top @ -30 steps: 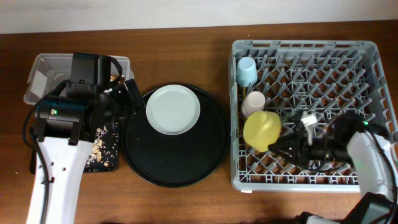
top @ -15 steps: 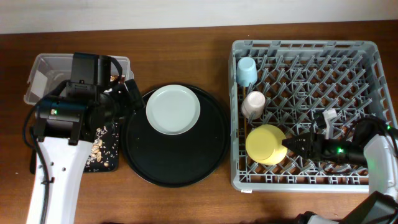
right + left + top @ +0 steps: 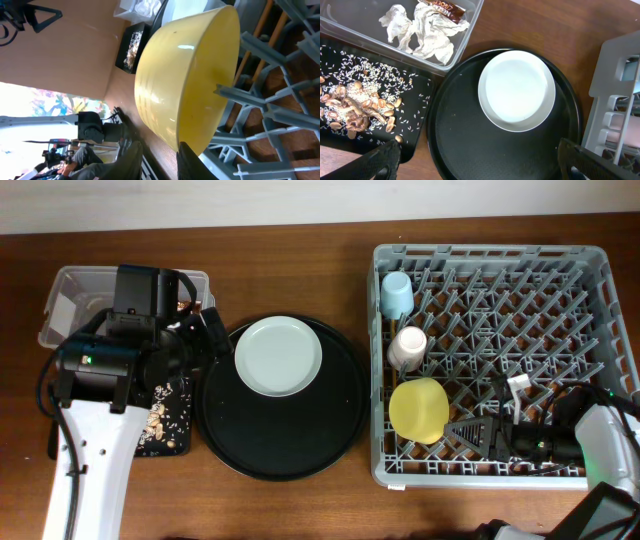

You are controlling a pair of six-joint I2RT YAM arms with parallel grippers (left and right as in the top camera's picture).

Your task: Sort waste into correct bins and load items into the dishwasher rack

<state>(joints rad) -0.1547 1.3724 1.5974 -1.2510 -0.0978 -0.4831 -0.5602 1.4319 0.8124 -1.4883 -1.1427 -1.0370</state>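
Observation:
The yellow bowl [image 3: 418, 408] leans on its side among the pegs at the front left of the grey dishwasher rack [image 3: 490, 255]. My right gripper [image 3: 464, 430] is open just right of it; in the right wrist view its fingers [image 3: 160, 160] sit below the bowl's rim [image 3: 185, 80]. The light-blue cup [image 3: 396, 293] and pink cup [image 3: 407, 346] stand in the rack's left column. The grey-green plate [image 3: 278, 356] [image 3: 516, 90] lies on the round black tray [image 3: 280, 445]. My left gripper [image 3: 485, 170] hangs open above that tray. The chopsticks are in the rack, beside the yellow bowl.
The clear tub [image 3: 60, 290] at the back left holds the napkin [image 3: 427, 32] and snack wrapper [image 3: 442, 9]. The shallow black tray [image 3: 165, 445] in front of it holds food scraps [image 3: 350, 105] and rice. The rack's corner [image 3: 615, 75] is right of the round tray.
My right gripper moved the yellow bowl toward the rack's front, let go of it and drew back to the right. The left arm has not moved.

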